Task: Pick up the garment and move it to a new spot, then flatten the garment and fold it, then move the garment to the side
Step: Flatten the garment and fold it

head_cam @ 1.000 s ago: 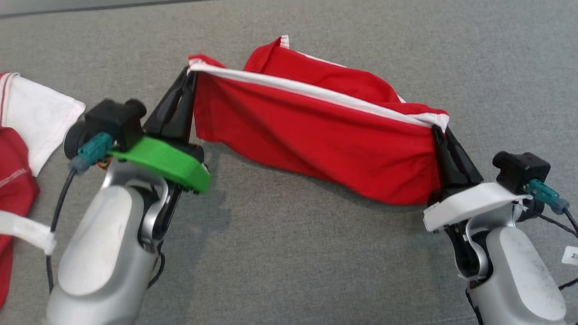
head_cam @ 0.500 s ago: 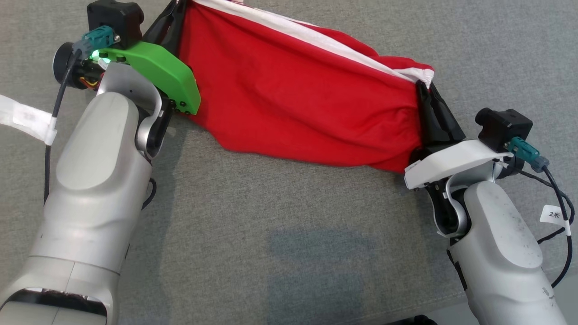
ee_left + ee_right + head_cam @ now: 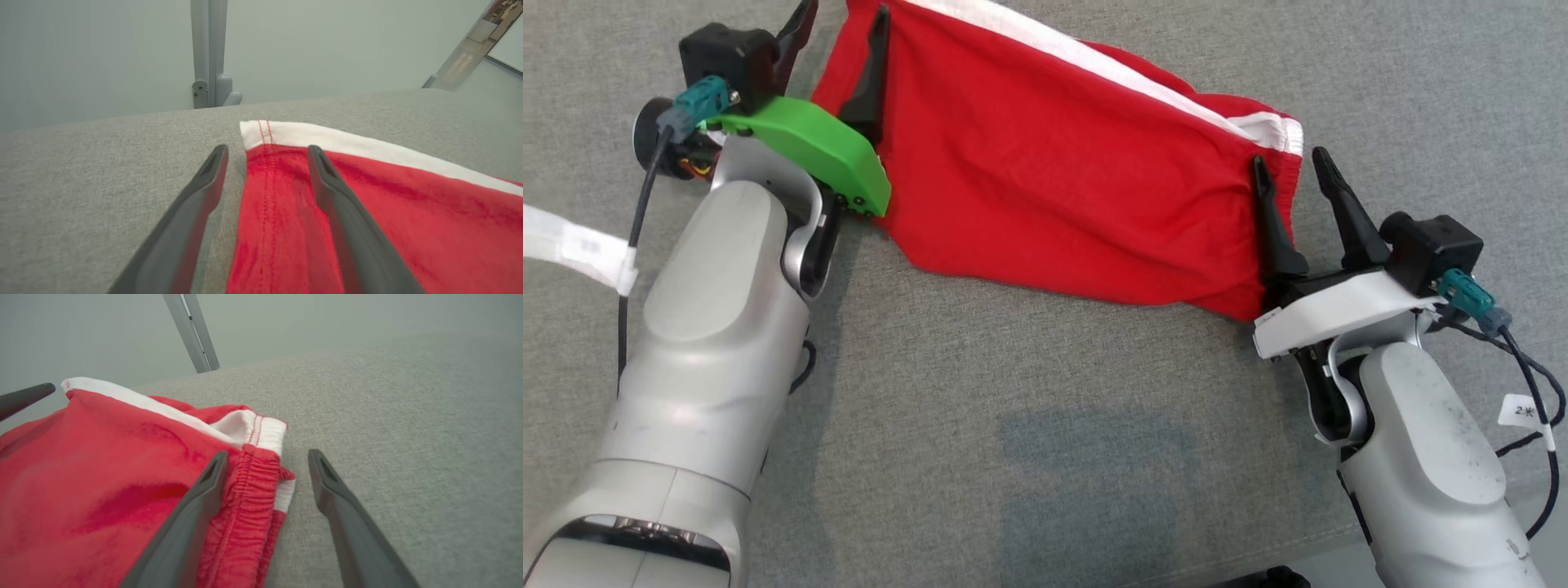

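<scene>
Lying on the grey worktop [image 3: 1013, 343], one red garment [image 3: 1054, 163] with a white band [image 3: 1094, 61] spans between two tools, both with fingers spread apart and gripping nothing. The head view shows the left tool [image 3: 845, 10] straddling the garment's left corner and the right tool [image 3: 1290, 157] its right corner, each with one finger over cloth and one over bare worktop. The left wrist view adds red double stitching across the band and a grey post [image 3: 208, 53] behind the worktop. The right wrist view shows a gathered elastic hem [image 3: 249, 490] and one left finger [image 3: 24, 398] at its edge. A green bracket [image 3: 809, 151] hides the garment's lower left edge. A white strap [image 3: 572, 245] wraps the left cable, and a tag [image 3: 1523, 408] hangs on the right.
</scene>
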